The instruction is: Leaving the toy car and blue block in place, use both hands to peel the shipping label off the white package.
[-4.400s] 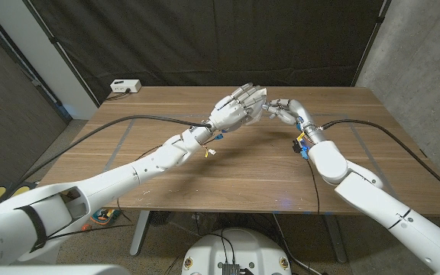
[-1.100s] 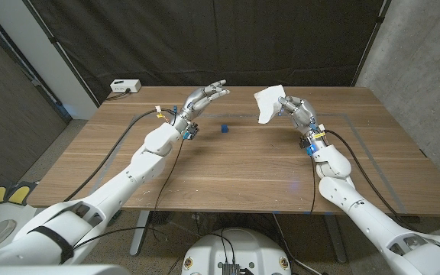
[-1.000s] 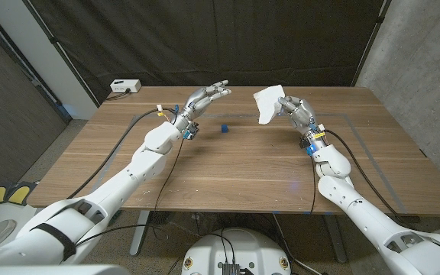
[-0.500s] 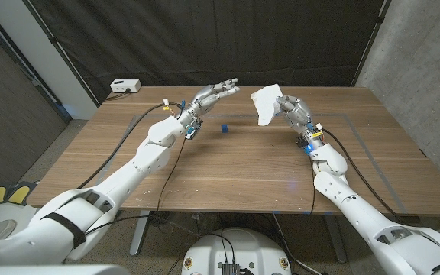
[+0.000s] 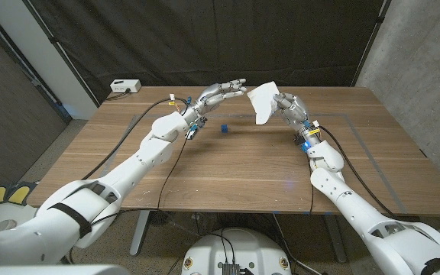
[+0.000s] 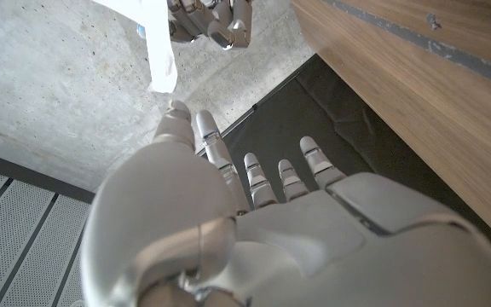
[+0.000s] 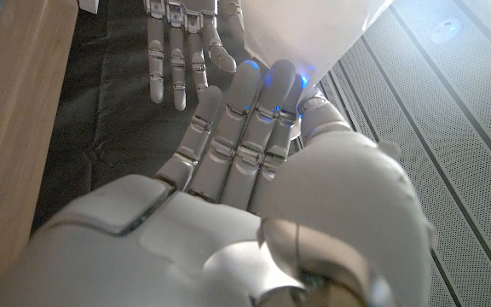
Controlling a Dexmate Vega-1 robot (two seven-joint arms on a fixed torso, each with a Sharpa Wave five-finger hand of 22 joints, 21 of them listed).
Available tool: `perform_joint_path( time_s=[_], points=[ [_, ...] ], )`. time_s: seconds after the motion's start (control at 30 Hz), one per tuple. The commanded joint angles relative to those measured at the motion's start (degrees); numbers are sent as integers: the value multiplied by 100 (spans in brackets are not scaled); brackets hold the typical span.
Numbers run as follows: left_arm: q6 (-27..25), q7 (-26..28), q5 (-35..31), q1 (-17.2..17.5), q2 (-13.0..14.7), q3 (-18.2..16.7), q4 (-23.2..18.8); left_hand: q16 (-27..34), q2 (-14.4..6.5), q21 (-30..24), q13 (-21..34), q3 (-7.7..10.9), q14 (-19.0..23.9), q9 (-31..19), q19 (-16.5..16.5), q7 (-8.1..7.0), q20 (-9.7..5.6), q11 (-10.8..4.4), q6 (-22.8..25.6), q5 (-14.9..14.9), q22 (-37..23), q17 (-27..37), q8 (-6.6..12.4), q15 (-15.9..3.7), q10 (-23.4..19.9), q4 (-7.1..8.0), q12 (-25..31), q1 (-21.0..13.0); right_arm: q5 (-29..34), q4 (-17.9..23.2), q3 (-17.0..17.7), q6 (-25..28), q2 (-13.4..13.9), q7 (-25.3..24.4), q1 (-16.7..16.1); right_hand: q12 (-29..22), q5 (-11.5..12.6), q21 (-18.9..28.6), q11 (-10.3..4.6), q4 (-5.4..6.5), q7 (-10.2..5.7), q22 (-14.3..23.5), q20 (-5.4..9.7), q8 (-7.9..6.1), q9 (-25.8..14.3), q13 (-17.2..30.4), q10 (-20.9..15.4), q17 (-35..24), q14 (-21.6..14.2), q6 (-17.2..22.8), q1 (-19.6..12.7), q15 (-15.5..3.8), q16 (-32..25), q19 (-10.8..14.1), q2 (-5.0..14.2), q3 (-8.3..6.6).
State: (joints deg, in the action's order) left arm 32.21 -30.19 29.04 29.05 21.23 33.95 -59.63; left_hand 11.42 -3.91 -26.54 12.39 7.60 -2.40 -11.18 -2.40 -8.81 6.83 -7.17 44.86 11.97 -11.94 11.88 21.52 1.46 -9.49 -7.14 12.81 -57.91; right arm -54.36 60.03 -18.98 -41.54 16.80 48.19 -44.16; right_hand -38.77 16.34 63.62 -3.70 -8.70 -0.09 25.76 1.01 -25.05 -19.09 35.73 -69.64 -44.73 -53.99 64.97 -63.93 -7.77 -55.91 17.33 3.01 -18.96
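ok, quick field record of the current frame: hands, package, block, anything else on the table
left hand: raised, fingers apart, holding nothing, reaching toward the package
right hand: holds the white package up off the table
gap: left fingertips close to the package edge; contact cannot be told
blue block: on the table, between the arms
white box: far left corner of the table
toy car: not seen
label: cannot make out
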Motion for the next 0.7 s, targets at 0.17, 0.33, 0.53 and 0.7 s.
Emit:
perform_joint_path(
  time_s=[0.17, 0.33, 0.53, 0.7],
  points=[
    [124, -724, 101, -395, -229, 106, 558, -8, -96, -28, 8, 121, -107, 19, -18, -290, 48, 25, -76, -26, 4, 6, -78, 23, 93, -67, -49, -197, -4, -181, 38, 9, -133, 208, 147, -2, 61, 107, -15, -6, -20, 5, 13, -49, -48, 51, -25, -67, -71, 28, 43, -475, 31, -47, -47, -83],
    [141, -744, 78, -427, -252, 104, 586, 2, -110, -31, 6, 142, -98, 24, -18, -306, 44, -10, 15, -46, 5, 4, -65, 25, 56, -74, -33, -221, -19, -175, 57, 23, -151, 188, 136, 11, 82, 150, -28, -5, -25, -5, 14, -50, -65, 47, -31, -95, -78, 19, 59, -473, 51, -62, -58, -114],
    [115, -902, 131, -494, -324, 118, 697, 16, -119, -37, -1, 168, -87, 39, -18, -86, 42, -40, 328, -91, 9, 0, 1, 20, 10, -69, -16, -232, 55, -170, 48, -7, -138, 129, 140, 24, 101, 198, -30, -8, -31, -17, 17, -56, -82, 49, -40, -121, -97, 25, 72, -479, 64, -81, -72, -144],
    [114, -830, 127, -483, -369, 101, 698, 59, -137, -61, -11, 203, 10, 52, 20, 11, 27, -99, 779, -124, 11, -5, 103, -38, -181, -62, 48, -242, 14, -186, 57, 15, -153, 173, 146, 30, 116, 236, -28, -5, -40, -28, 17, -59, -96, 64, -37, -142, -90, 25, 91, -480, 84, -93, -83, -168]
  ],
)
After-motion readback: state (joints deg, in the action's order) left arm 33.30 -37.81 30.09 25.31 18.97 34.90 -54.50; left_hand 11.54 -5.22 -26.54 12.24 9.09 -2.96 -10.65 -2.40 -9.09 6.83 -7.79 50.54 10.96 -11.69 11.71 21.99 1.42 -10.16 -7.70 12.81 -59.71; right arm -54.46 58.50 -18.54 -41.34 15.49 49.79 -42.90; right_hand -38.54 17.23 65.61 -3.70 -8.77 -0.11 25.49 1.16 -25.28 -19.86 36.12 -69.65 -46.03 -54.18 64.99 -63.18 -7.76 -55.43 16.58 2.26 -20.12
